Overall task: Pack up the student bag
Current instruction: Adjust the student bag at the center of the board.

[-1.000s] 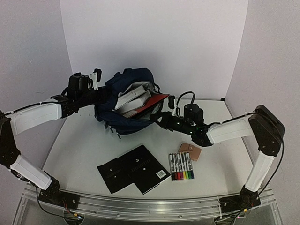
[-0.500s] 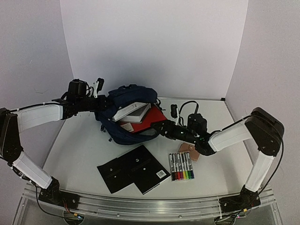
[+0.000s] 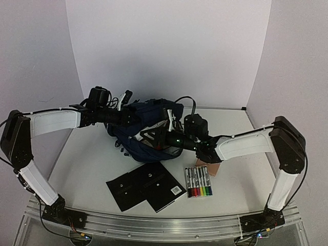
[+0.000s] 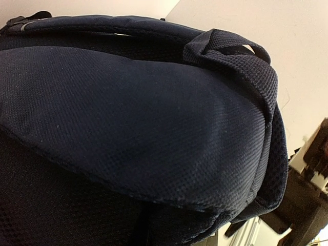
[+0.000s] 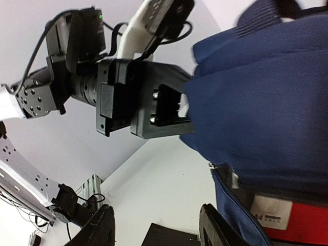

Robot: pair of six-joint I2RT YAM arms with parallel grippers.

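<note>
Just inside the open student bag (image 5: 266, 102), a red white-labelled item (image 5: 302, 231).

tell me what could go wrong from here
The left pincer grips only an edge of the student bag; it could slip and the bag slump. The red book at the opening might slide out if the bag tips. The open right pincer is close to the left one; they could collide.

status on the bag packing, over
left gripper shut on bag rim. right gripper open, empty, close by bag. notebooks, markers not yet packed.
</note>
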